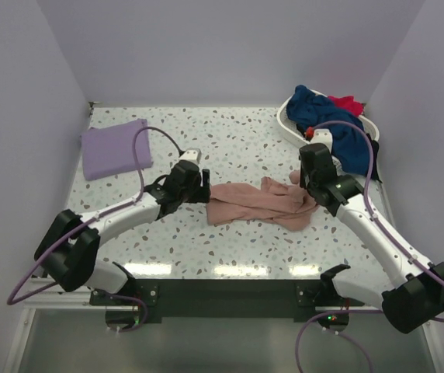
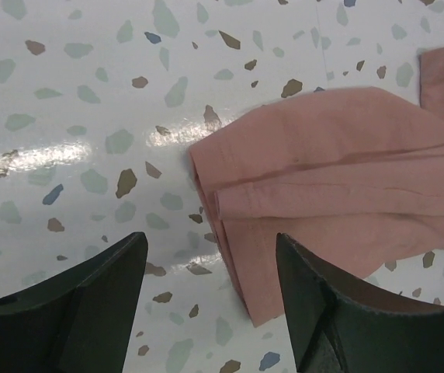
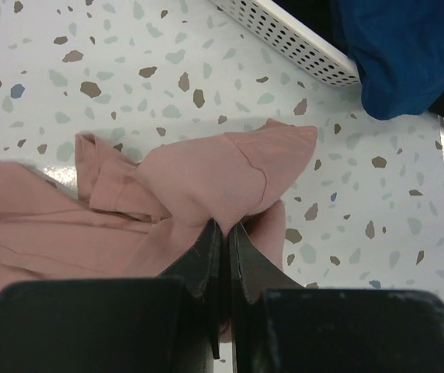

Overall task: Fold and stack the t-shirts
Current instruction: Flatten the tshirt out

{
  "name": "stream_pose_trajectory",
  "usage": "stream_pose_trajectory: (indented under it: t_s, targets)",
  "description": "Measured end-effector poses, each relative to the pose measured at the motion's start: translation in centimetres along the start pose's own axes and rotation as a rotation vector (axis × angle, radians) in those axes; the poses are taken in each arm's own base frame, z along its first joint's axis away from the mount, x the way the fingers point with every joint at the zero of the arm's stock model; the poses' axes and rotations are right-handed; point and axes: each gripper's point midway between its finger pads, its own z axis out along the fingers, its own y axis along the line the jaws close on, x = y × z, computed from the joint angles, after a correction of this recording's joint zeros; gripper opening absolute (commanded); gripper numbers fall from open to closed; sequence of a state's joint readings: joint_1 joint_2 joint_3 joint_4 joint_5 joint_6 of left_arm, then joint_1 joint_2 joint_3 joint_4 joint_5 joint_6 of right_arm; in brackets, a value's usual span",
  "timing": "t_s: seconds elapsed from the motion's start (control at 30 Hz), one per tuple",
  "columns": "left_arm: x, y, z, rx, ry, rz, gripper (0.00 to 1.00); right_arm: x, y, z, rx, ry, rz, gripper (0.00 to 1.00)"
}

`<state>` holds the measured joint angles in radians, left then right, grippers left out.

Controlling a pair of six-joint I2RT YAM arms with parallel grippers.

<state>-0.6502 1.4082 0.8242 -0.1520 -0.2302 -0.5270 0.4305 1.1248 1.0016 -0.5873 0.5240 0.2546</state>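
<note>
Now left fingers (image 2: 82, 311) gape wide at the dusty-pink t-shirt (image 1: 245, 203) edge; right fingers (image 3: 202, 264) seemingly pinch its other end.

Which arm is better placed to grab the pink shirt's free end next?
Left: the left pincer hangs open beside that end of the pink shirt; the right pincer is shut on the other end.

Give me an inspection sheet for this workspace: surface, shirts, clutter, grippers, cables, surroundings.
Surface: speckled terrazzo tabletop, glossy with glare.
Job's things: dusty-pink cloth t-shirt crumpled mid-table; lavender cloth t-shirt folded back left; navy blue t-shirt and red t-shirt heaped in white perforated plastic basket, back right.
Clutter: nothing seen.
Grippers: left gripper open, empty, at pink shirt's left edge; right gripper shut on its right end.
Cables: purple cables loop off both arms, none seen caught.
Surroundings: plain pale walls.
</note>
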Motion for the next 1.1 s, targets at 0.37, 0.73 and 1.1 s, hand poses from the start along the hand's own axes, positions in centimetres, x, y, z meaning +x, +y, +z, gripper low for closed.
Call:
stream_pose_trajectory:
  t_s: [0.37, 0.73, 1.1]
  targets:
    - [3.0, -1.5, 3.1, 0.057, 0.097, -0.056, 0.71, 0.8, 0.4, 0.5, -0.016, 0.008, -0.001, 0.00]
    - [3.6, -1.8, 4.9, 0.054, 0.105, -0.080, 0.53, 1.1, 0.5, 0.7, -0.019, 0.011, -0.003, 0.00]
    - [2.6, -2.5, 5.9, 0.069, 0.073, -0.086, 0.08, 1.1, 0.5, 0.6, -0.019, 0.011, -0.004, 0.00]
